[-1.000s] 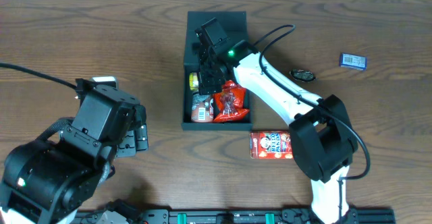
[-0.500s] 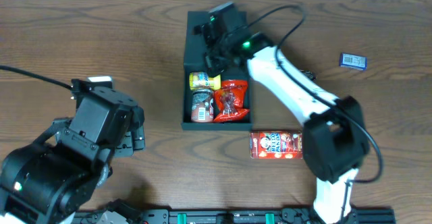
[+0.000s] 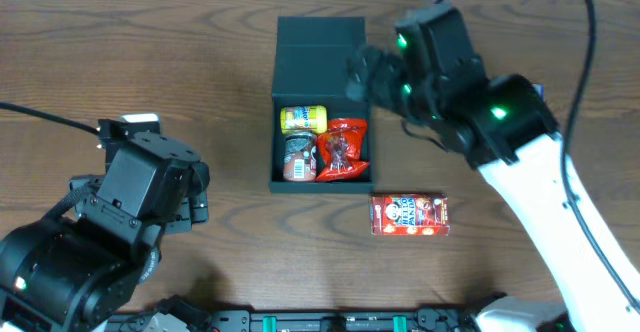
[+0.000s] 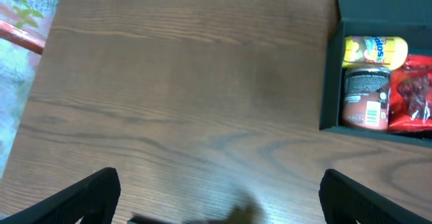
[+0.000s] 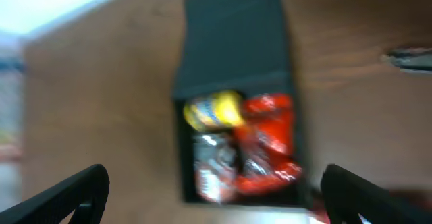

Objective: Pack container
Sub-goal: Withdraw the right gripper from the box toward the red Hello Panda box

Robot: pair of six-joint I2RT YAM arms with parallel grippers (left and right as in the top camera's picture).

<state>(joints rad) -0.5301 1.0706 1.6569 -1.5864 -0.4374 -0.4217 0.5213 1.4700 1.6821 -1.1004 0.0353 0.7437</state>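
Observation:
The dark teal container (image 3: 281,180) lies open in the middle of the table, its flat lid (image 3: 320,45) folded back at the far side. Inside are a yellow packet (image 3: 303,120), a dark can with an orange base (image 3: 299,156) and a red snack bag (image 3: 343,150). It also shows in the left wrist view (image 4: 329,82) and, blurred, in the right wrist view (image 5: 229,42). My right gripper (image 3: 362,75) is open and empty, raised above the container's right rim. My left gripper (image 3: 197,194) is open and empty, over bare table left of the container.
A small red snack carton (image 3: 409,214) lies in front of the container to the right. A blue packet (image 3: 541,89) peeks out behind the right arm. A dark object (image 5: 410,54) lies at the right in the right wrist view.
My right arm has pulled up and to the right, out of the container. The yellow packet now lies inside, behind the can. The left arm has barely moved.

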